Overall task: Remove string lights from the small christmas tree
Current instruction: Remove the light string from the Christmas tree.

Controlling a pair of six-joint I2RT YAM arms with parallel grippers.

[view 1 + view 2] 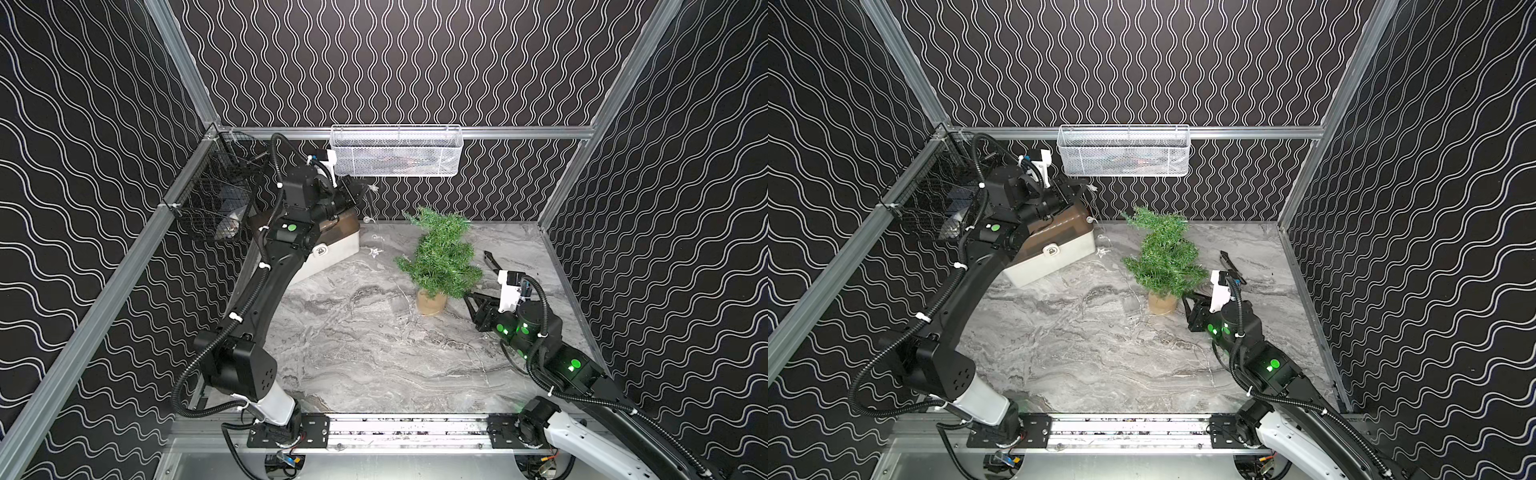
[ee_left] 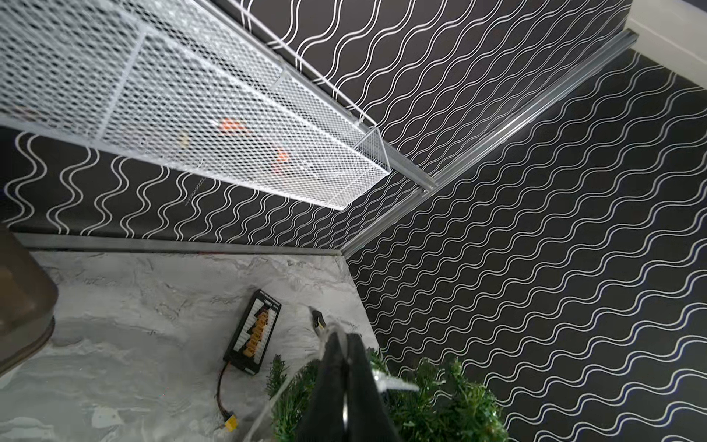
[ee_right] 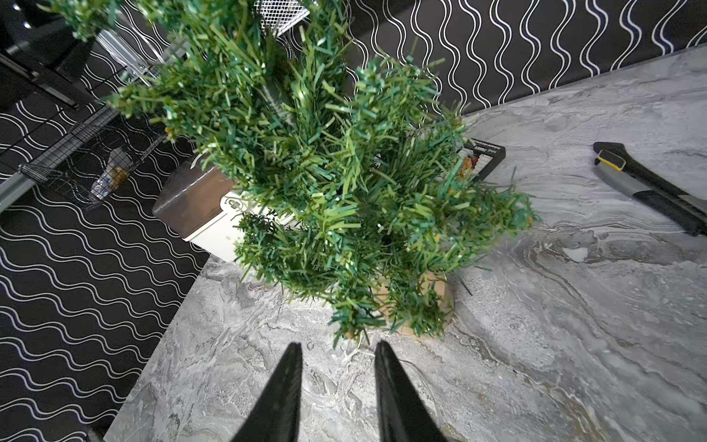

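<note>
The small christmas tree (image 1: 440, 257) (image 1: 1165, 257) stands on its tan base at the table's back right, leaning a little. My left gripper (image 1: 363, 189) (image 2: 344, 338) is raised beside the storage box, just below the white basket, and is shut on the string lights. The string lights (image 1: 376, 251) (image 1: 1102, 251) hang from it as thin pale wire with clear bulbs, and run down to the table near the tree's base. One bulb (image 2: 398, 382) shows beside the jaws. My right gripper (image 3: 338, 346) (image 1: 471, 301) is raised beside the tree's branches, open, with nothing between its fingers.
A white storage box with a brown lid (image 1: 336, 245) stands at the back left, under the left arm. A white mesh basket (image 1: 395, 151) hangs on the back wall and a black wire basket (image 1: 216, 199) on the left wall. A utility knife (image 3: 642, 183) and a black connector board (image 2: 254, 333) lie behind the tree.
</note>
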